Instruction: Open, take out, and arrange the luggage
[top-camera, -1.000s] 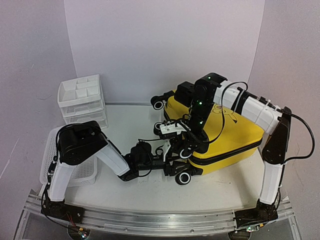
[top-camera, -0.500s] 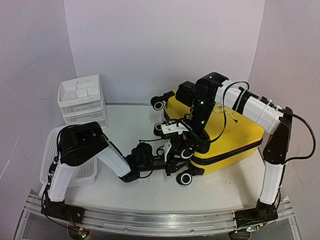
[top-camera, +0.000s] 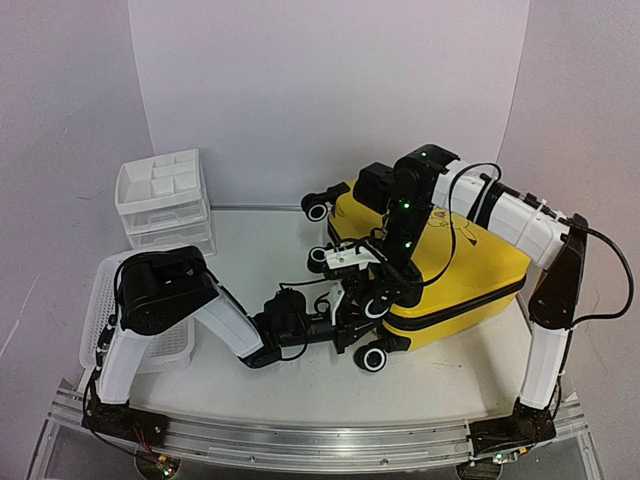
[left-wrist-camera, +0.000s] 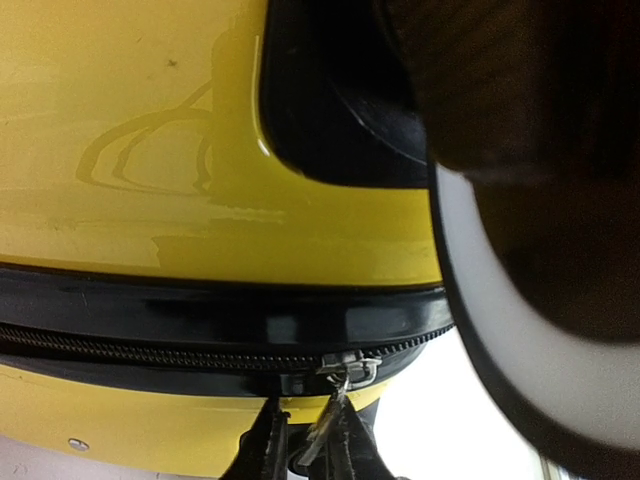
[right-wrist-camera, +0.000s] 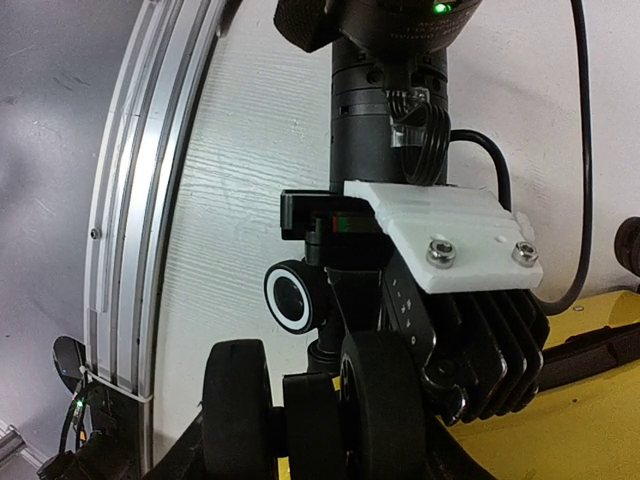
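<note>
The luggage, a yellow hard-shell suitcase, lies flat at the table's right, its lid down and its black zipper band closed. My left gripper reaches its near-left corner between the wheels. In the left wrist view, below the yellow shell, the metal zipper slider sits on the band. Its pull tab hangs between the jaws of the left gripper, which are closed on it. My right gripper comes down from above on a corner caster; the twin black wheels fill its jaws.
A white plastic drawer unit stands at the back left, with a white mesh basket in front of it beside the left arm. A metal rail runs along the near edge. Another suitcase wheel sticks out towards the rail.
The left gripper's jaws have closed in around the zipper pull, and the left wrist has edged slightly right. The right arm and the suitcase have also shifted slightly right.
</note>
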